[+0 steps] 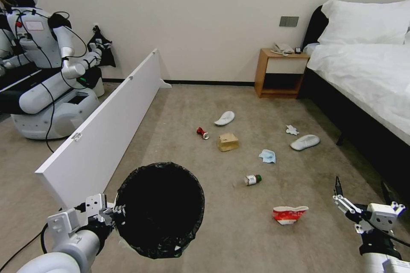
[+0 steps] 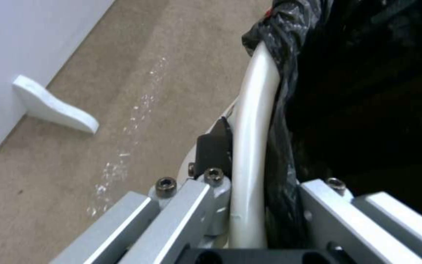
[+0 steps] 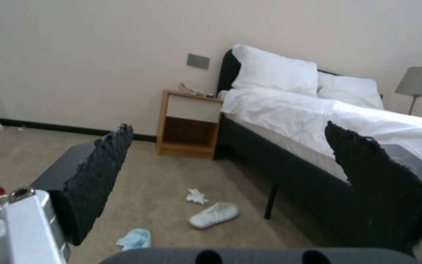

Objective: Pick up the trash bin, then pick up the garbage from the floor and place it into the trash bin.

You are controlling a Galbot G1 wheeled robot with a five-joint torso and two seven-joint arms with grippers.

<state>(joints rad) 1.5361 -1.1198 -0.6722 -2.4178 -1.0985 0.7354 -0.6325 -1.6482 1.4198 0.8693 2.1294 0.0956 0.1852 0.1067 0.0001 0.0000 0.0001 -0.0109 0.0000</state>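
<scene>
- Left gripper (image 1: 112, 213) is pinching the rim of the trash bin (image 1: 160, 209), fingers pressed on it from inside & outside (left wrist view: white rim (image 2: 252, 146) runs between the two finger blocks, black liner bunched on the inner side).
- Bin is held up off the floor (image 1: 179, 111), mouth tilted toward the camera, just beside the near end of the white board (image 1: 106, 123).
- Right gripper (image 1: 361, 198) hovers w/ fingers spread apart, nothing between them; it sits well apart from the bin, near the bed (image 1: 367, 81).
- Garbage lies scattered on the carpet beyond the bin: red can (image 1: 203, 132) touching nothing, cardboard box (image 1: 227, 141) just beside it, slipper (image 1: 225, 117) behind the box.
- Blue mask (image 1: 267, 156), green-capped bottle (image 1: 252, 179) & red-white packet (image 1: 289, 214) lie btw bin and bed; packet is nearest the right gripper.
- Tissue (image 1: 292, 130) & second slipper (image 1: 305, 141) lie close to the bed's dark frame.
</scene>
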